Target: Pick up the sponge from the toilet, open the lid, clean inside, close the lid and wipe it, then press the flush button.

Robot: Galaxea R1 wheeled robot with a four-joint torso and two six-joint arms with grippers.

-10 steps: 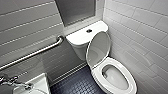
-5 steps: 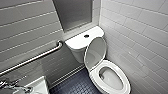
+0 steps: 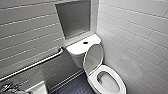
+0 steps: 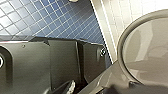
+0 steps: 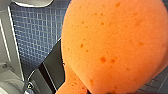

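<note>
Open room above the toilet bowl — raised lid against the tank, tiled wall close.

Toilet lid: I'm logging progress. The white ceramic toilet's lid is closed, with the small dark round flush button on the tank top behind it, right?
No: the head view shows the oval lid of the white ceramic toilet raised, leaning toward the tank. The small dark round flush button is on the tank top behind it, as stated.
</note>
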